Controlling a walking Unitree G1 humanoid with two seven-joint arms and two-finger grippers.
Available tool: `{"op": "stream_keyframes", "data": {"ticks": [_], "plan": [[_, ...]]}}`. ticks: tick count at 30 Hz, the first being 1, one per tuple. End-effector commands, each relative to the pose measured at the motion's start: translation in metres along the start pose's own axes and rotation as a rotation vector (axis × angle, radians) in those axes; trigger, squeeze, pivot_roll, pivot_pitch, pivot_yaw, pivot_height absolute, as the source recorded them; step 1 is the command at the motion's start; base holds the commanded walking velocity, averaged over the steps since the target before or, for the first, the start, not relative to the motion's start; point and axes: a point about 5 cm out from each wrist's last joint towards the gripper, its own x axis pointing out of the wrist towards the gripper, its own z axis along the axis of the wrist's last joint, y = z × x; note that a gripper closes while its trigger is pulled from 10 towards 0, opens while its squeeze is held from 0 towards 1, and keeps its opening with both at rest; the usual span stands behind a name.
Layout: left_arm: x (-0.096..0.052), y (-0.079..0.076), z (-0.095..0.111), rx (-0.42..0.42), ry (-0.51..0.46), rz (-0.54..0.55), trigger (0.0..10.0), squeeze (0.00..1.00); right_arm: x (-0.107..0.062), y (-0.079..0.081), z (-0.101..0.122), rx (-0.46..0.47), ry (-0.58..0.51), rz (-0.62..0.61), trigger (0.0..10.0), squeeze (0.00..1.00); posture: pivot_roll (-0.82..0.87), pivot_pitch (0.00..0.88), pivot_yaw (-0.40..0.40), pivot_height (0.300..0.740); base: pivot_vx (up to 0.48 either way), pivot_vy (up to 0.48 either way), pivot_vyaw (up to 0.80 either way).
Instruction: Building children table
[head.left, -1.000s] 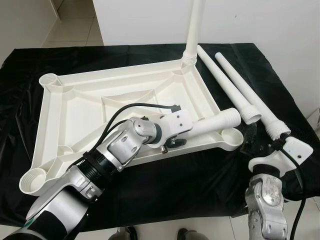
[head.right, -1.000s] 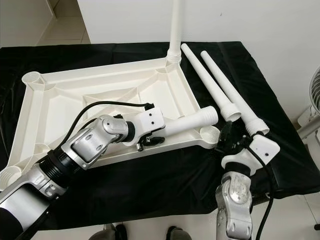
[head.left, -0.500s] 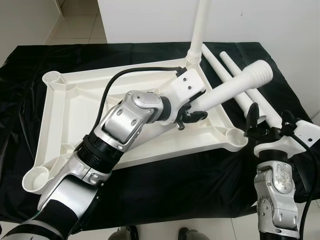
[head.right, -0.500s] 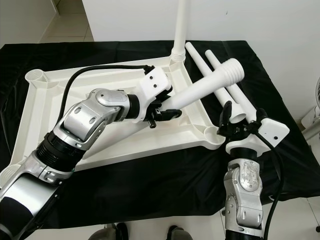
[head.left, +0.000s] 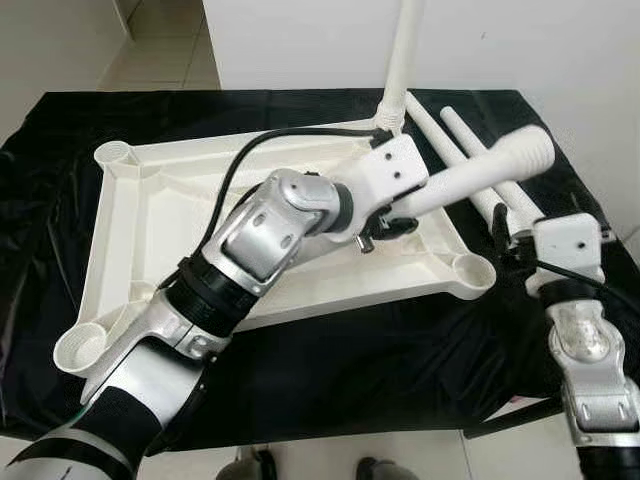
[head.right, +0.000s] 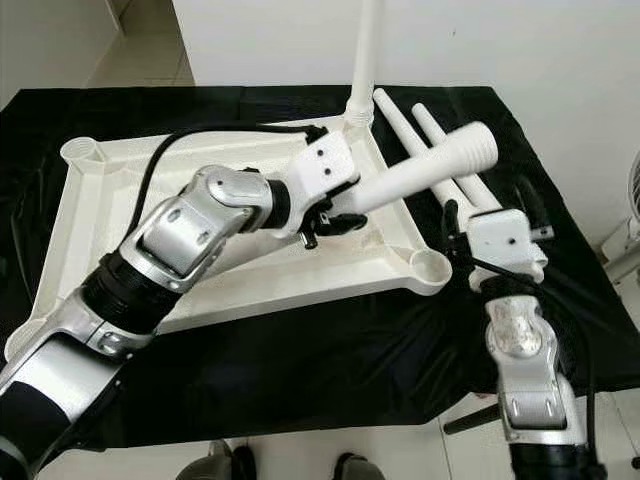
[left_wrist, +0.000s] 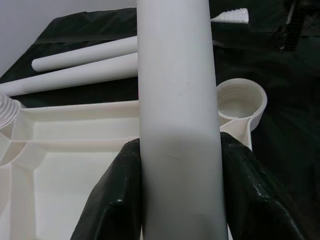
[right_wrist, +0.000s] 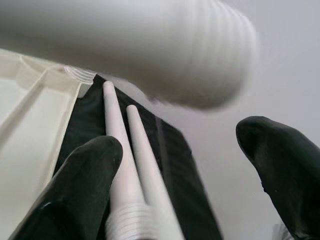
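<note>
A white plastic table top lies upside down on a black cloth. One white leg stands screwed into its far right corner socket. My left gripper is shut on another white leg, held raised over the right side of the top with its threaded end pointing right. In the left wrist view the black fingers clasp this leg on both sides. My right gripper is open just below the threaded end, touching nothing. The near right socket holds nothing.
Two loose white legs lie side by side on the cloth, right of the top and under the held leg. Open sockets sit at the far left and near left corners. A white wall stands behind the table.
My left arm lifted the leg from beside the near right socket and swung its threaded end up and to the right. My right gripper rose beneath that end.
</note>
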Motion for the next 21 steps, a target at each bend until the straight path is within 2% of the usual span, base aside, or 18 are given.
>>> {"op": "stream_keyframes", "data": {"ticks": [1, 8, 10, 12, 13, 14, 16, 19, 21], "plan": [[0.005, -0.004, 0.002, 0.036, 0.000, 0.036, 10.0, 0.00, 0.002, 0.007, 0.004, -0.109, -0.049, 0.048, 10.0, 0.00, -0.01, 0.154, 0.015, 0.740, 0.000, 0.000, 0.00], [0.012, -0.007, -0.001, 0.051, 0.022, 0.032, 10.0, 0.00, 0.005, 0.013, 0.011, -0.189, -0.106, 0.088, 10.0, 0.00, -0.01, 0.161, 0.014, 0.740, 0.000, 0.000, 0.00], [0.017, -0.009, -0.001, 0.061, 0.032, 0.013, 10.0, 0.00, 0.012, 0.014, 0.013, -0.328, -0.152, 0.075, 10.0, 0.00, -0.01, 0.164, 0.014, 0.740, 0.000, 0.000, 0.00], [0.018, -0.010, -0.001, 0.061, 0.033, 0.010, 10.0, 0.00, 0.013, 0.014, 0.013, -0.350, -0.157, 0.068, 10.0, 0.00, -0.01, 0.164, 0.014, 0.740, 0.000, 0.000, 0.00], [0.018, -0.010, -0.001, 0.061, 0.033, 0.010, 10.0, 0.00, 0.013, 0.014, 0.013, -0.350, -0.157, 0.068, 10.0, 0.00, -0.01, 0.164, 0.014, 0.740, 0.000, 0.000, 0.00], [0.019, -0.003, -0.007, 0.040, 0.051, 0.032, 10.0, 0.00, 0.009, 0.009, 0.007, -0.277, -0.123, -0.040, 10.0, 0.00, 0.00, 0.168, 0.011, 0.740, 0.000, 0.000, 0.00], [0.019, 0.002, -0.010, 0.024, 0.062, 0.051, 10.0, 0.00, 0.003, 0.003, 0.002, -0.207, -0.085, -0.137, 10.0, 0.00, 0.00, 0.169, 0.012, 0.740, 0.000, 0.000, 0.00], [0.019, 0.004, -0.012, 0.021, 0.067, 0.059, 10.0, 0.00, -0.002, 0.002, 0.000, -0.157, -0.073, -0.190, 10.0, 0.00, 0.00, 0.171, 0.013, 0.740, 0.000, 0.000, 0.00], [0.018, 0.004, -0.013, 0.022, 0.072, 0.062, 10.0, 0.00, -0.004, 0.004, 0.002, -0.156, -0.091, -0.193, 10.0, 0.00, 0.00, 0.171, 0.013, 0.740, 0.000, 0.000, 0.00]]}}
